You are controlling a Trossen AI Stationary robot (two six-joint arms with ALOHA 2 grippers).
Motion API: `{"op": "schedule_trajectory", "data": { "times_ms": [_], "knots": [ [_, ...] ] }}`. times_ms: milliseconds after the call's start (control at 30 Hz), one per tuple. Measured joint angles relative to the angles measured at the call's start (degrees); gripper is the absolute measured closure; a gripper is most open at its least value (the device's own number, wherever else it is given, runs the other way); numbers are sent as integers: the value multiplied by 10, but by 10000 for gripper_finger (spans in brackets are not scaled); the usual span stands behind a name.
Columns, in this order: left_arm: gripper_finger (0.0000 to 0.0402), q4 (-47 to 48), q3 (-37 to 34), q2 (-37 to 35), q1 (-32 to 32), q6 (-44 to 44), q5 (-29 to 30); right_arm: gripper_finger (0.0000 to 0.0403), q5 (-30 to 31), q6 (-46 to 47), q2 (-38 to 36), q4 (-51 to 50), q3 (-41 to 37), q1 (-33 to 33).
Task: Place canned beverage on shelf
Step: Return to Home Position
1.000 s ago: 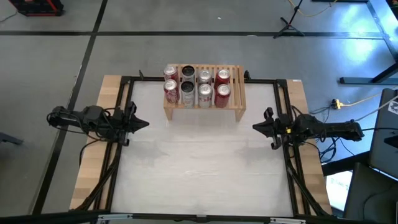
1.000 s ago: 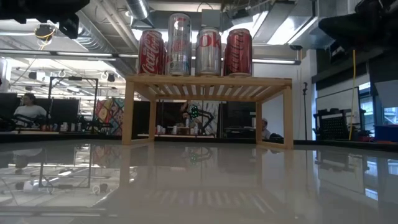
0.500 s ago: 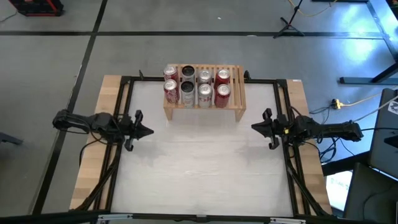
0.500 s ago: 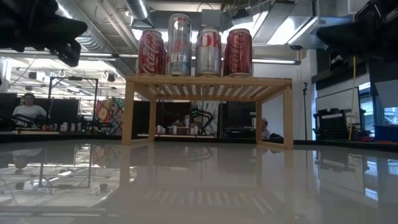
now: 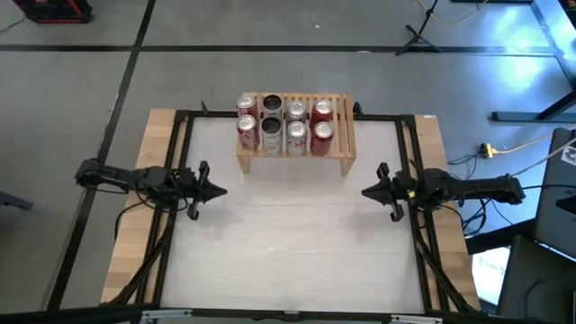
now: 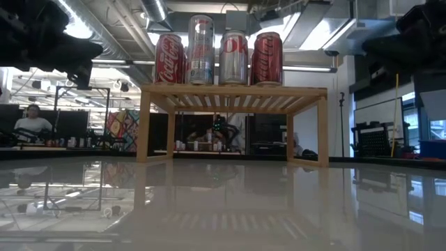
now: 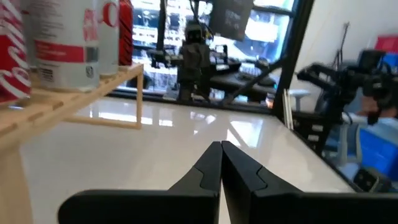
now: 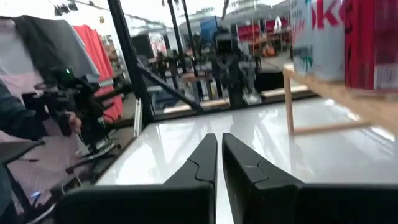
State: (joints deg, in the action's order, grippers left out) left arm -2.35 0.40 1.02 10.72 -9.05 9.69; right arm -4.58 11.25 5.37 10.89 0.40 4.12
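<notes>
At the left edge of the counter point(image 5: 288, 243) we see the left pincer point(image 5: 220, 190), drawn together and holding nothing, pointing inward. The shelf point(image 5: 337, 101) stands at the far middle of the counter, well apart from it, farther off and to its right. Eight cans point(image 5: 296, 135) stand on its slats in two rows of four, red at the ends and pale ones between. At the right edge the right pincer point(image 5: 364, 192) is likewise together and empty, with the shelf to its far left.
</notes>
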Motion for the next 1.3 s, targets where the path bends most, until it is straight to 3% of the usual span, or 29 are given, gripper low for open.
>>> {"op": "schedule_trajectory", "data": {
  "times_ms": [267, 533, 833, 1300],
  "knots": [
    [398, 1, 0, 2, 0, 21, -2, 386, 0, -3, 0, -33, 0, 0],
    [398, 1, 0, 2, 0, 21, -2, 386, -107, -35, -30, -49, 0, 0],
    [398, 1, 0, 2, 0, 21, -2, 386, 14, -22, -51, -64, 0, 0],
    [398, 1, 0, 2, 0, 21, -1, 386, 21, -24, -51, -94, 0, 0]
  ]
}}
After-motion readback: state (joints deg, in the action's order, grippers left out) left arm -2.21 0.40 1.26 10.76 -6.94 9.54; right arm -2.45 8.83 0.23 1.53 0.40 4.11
